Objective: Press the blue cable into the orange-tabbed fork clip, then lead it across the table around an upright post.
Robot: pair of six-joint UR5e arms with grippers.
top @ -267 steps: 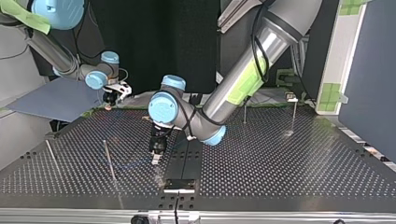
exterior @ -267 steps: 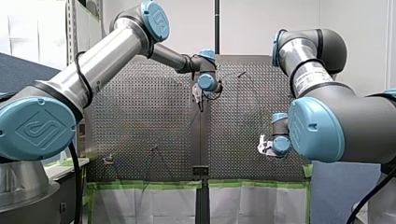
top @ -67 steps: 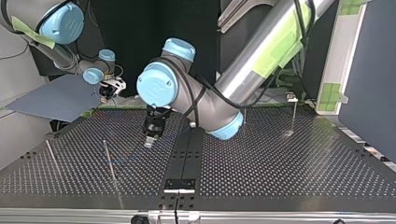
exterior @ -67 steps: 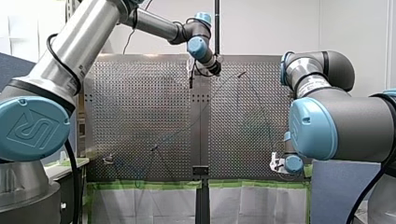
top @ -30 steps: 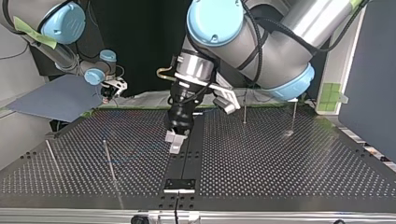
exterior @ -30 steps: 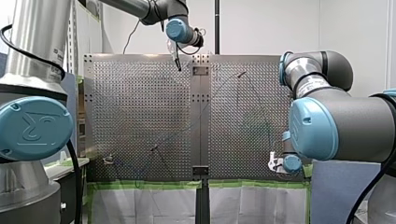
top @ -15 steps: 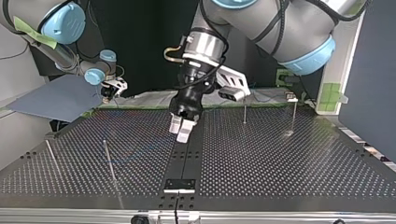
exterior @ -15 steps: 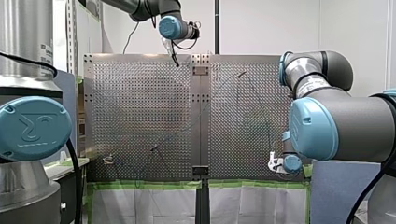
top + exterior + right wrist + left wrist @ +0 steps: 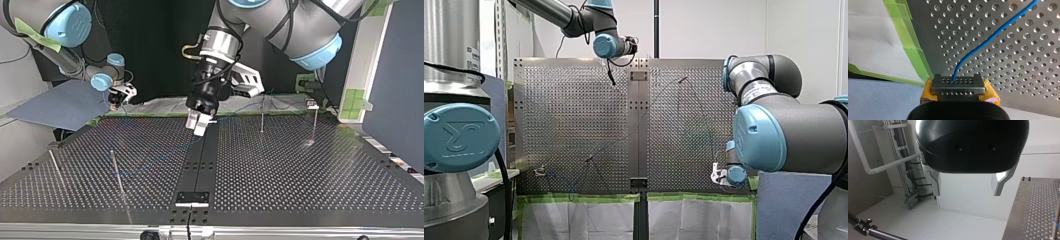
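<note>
My right fingers (image 9: pixel 958 90) pin the blue cable (image 9: pixel 988 37) at the bench (image 9: pixel 1023 62) edge; my left fingers (image 9: pixel 935 181) hang wide and empty.
Clamped beside the green tape (image 9: pixel 913 52), the cable trails across the bench, probably held taut so the free left fingers can regrasp and route it.

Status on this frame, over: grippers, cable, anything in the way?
Left gripper open, empty, above the table. Right gripper shut on blue cable at the table's edge. Nothing blocking, as far as visible.

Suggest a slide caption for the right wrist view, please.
My right gripper shut on the blue cable, which runs off over the perforated table edged with green tape.
</note>
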